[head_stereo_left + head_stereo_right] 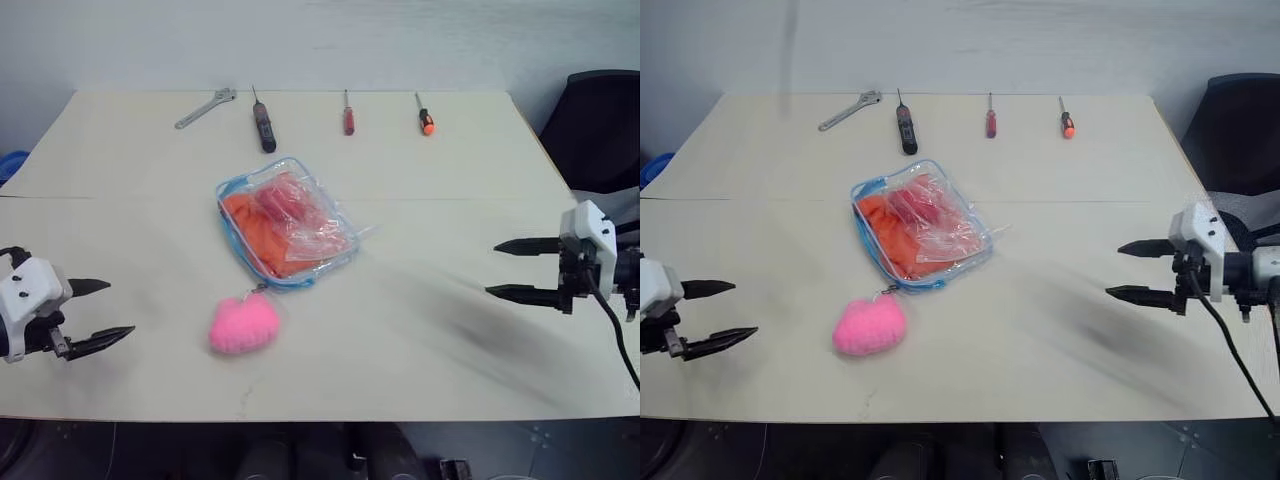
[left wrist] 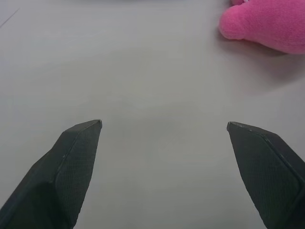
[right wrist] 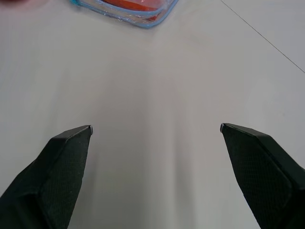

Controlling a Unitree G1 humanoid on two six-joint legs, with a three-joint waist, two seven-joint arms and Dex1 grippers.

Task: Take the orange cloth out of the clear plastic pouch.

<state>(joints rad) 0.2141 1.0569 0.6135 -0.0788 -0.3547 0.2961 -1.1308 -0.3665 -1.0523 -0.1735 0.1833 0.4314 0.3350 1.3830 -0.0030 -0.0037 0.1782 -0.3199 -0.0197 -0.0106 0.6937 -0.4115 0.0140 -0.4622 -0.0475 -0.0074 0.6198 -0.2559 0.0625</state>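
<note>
The clear plastic pouch (image 1: 287,222) with light blue trim lies flat at the middle of the table, and the orange cloth (image 1: 245,222) sits folded inside it. A pink fluffy heart (image 1: 243,323) hangs from the pouch's near corner and rests on the table. My left gripper (image 1: 115,310) hovers open at the near left, its tips pointing toward the heart (image 2: 267,21). My right gripper (image 1: 495,268) stands open at the right edge, pointing left toward the pouch (image 3: 138,12). Nothing is between either pair of fingers.
Along the table's far edge lie a wrench (image 1: 205,108), a black-handled tool (image 1: 264,125), a red screwdriver (image 1: 348,115) and an orange-tipped screwdriver (image 1: 425,116). A black chair (image 1: 600,125) stands at the far right. A seam (image 1: 120,197) crosses the pale tabletop.
</note>
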